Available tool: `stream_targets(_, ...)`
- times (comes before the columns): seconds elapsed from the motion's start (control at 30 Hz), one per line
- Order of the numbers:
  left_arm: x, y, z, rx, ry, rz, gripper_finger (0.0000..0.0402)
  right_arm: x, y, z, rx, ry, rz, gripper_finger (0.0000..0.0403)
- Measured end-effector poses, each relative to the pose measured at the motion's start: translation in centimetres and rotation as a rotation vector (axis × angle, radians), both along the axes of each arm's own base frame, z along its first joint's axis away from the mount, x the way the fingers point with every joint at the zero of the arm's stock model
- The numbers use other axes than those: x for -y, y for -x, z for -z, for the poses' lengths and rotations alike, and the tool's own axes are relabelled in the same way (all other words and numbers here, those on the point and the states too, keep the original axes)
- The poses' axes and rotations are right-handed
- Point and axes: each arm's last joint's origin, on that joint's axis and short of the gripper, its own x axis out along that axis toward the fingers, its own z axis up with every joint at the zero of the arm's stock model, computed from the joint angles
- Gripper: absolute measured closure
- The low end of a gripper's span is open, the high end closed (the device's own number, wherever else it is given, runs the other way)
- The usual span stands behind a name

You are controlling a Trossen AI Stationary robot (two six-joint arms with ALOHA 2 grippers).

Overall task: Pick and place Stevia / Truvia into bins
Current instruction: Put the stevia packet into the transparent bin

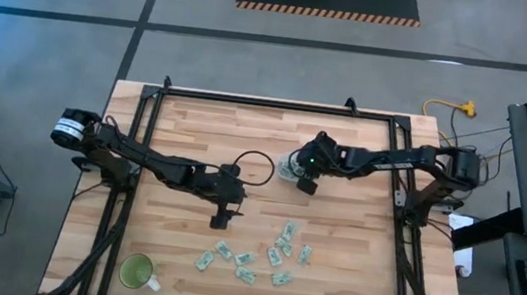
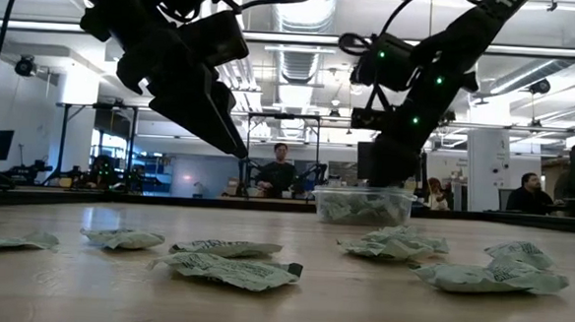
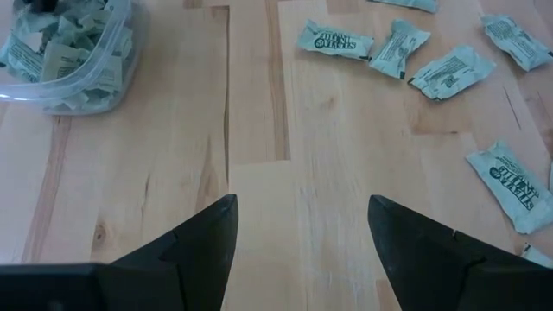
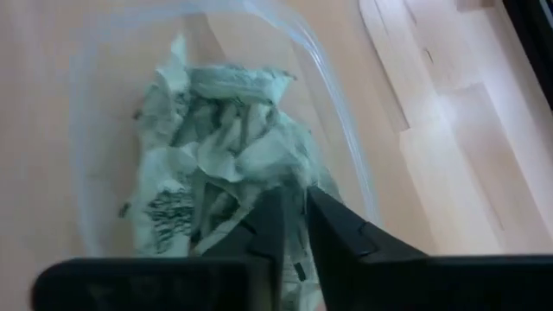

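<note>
The clear tub (image 1: 288,169), at the centre of the high view, holds a heap of sachets (image 4: 216,164). The right gripper (image 4: 294,212) is above it, fingers nearly together with nothing between them. Loose sachets (image 1: 255,257) lie lower centre. The left gripper (image 3: 302,233) hovers open over bare table (image 1: 349,269).

free: bare wood under left hand (image 3: 298,238) | obstacle: sachets (image 1: 260,258) scattered beyond
</note>
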Motion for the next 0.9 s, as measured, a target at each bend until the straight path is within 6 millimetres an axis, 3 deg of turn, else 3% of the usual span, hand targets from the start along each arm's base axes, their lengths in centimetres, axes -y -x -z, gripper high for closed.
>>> stream_targets(0.4, 0.2, 0.1, 0.2, -0.007, 0.016, 0.003, 0.0159, -0.9, 0.9, -3.5, 0.106, -0.01, -0.054, 0.0263)
stream_targets(0.6, 1.8, 0.8, 0.7, -0.05, 0.083, 0.101, 0.0159, -4.2, 2.0, -5.7, 0.177, -0.084, -0.285, 0.026)
stream_targets(0.9, 6.3, 1.7, 0.7, -0.038, 0.081, 0.256, 0.0159, -9.2, 3.8, -6.0, 0.202, -0.116, -0.501, 0.0279)
